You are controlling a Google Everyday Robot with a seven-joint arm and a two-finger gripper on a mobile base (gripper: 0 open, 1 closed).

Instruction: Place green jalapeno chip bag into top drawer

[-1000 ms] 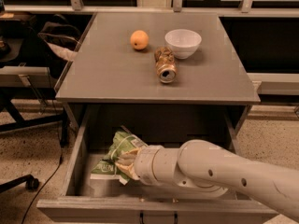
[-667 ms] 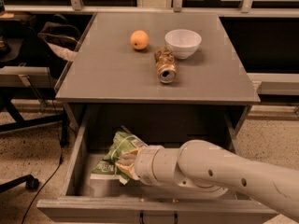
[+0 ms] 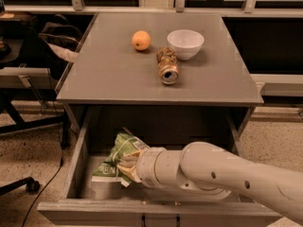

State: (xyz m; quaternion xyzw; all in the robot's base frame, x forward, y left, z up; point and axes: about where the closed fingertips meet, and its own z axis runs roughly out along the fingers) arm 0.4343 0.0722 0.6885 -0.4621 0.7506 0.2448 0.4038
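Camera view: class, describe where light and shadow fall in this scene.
Camera view: warm, dim light; the table top evenly lit; the bowl and can cast soft shadows; the top drawer is shaded inside, where the gripper sits at the green jalapeno chip bag.

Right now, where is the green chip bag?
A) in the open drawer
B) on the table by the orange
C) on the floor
A: the green jalapeno chip bag sits inside the open top drawer, with the gripper down in the drawer against it.
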